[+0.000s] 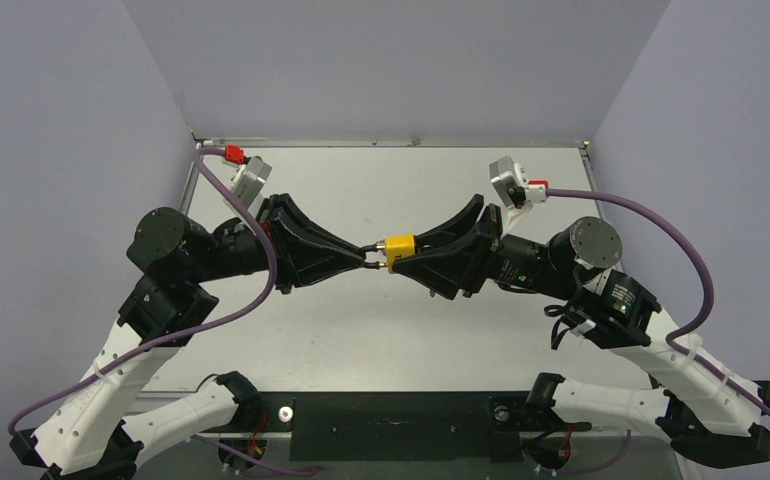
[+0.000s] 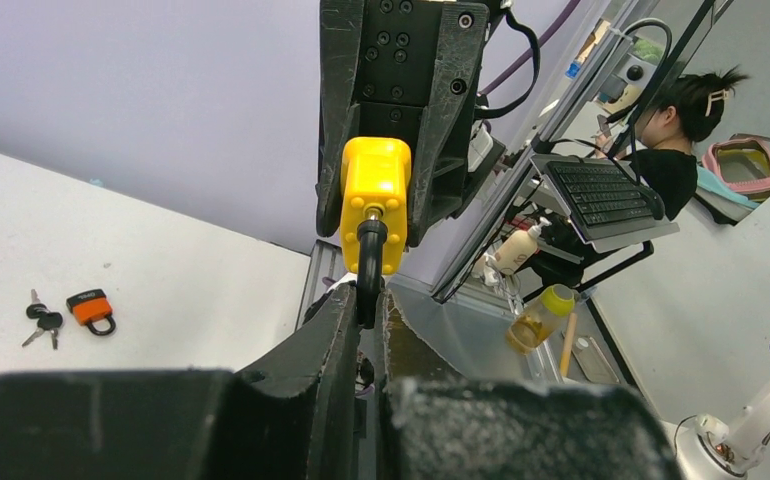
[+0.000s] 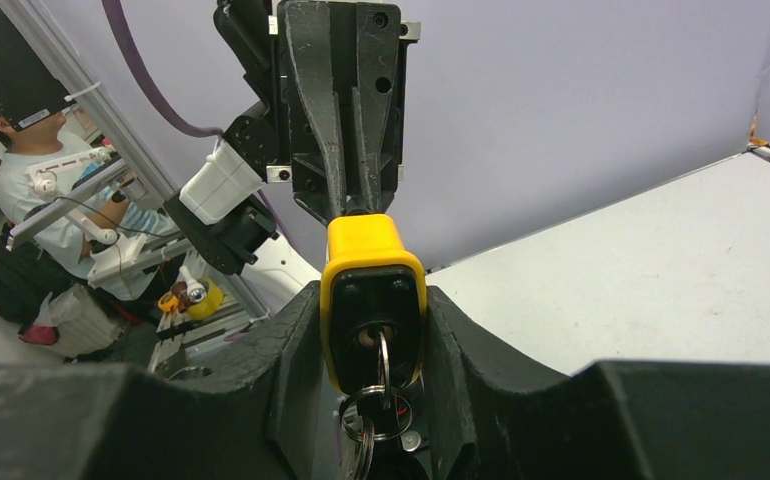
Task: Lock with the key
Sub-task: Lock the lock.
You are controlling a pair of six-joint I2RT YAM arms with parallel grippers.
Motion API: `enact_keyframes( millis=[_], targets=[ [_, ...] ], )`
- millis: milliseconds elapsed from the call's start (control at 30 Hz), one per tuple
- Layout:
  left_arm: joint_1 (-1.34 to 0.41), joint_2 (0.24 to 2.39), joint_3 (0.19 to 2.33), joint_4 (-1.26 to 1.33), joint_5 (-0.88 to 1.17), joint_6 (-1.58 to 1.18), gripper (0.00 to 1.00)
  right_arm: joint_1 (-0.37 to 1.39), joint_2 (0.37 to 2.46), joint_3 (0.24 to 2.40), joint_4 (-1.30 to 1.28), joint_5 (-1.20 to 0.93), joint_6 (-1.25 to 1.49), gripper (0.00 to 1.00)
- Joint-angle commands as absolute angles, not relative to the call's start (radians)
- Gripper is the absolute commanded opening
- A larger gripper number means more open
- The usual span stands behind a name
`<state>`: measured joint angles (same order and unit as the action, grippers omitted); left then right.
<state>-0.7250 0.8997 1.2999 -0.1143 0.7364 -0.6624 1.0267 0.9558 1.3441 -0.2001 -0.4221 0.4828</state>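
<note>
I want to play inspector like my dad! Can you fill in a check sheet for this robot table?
Surface: white table, with walls on three sides.
Job's things: yellow padlock held up between the two arms; key bunch hangs from its keyhole.
Clutter: orange padlock and black-headed keys lie side by side on the table.
Grippers: left gripper is shut on the black shackle; right gripper is shut on the yellow padlock's body.
Cables: a purple cable loops off each wrist, away from the padlock.
Surroundings: pale walls; a person sits by a keyboard beyond the table.
</note>
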Motion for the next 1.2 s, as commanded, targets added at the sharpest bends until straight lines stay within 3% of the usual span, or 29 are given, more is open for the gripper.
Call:
enact_keyframes(
  millis=[0, 1167],
  targets=[
    [-0.756, 0.952, 1.275, -0.081, 0.740, -0.697, 0.00, 1.064, 1.041, 1.373, -0.152, -0.422, 0.450, 0.00],
    [-0.878, 1.054, 1.407, -0.110, 0.629, -0.699, 0.00, 1.149, 1.083, 1.303, -0.186, -0.337, 0.422, 0.00]
  ],
)
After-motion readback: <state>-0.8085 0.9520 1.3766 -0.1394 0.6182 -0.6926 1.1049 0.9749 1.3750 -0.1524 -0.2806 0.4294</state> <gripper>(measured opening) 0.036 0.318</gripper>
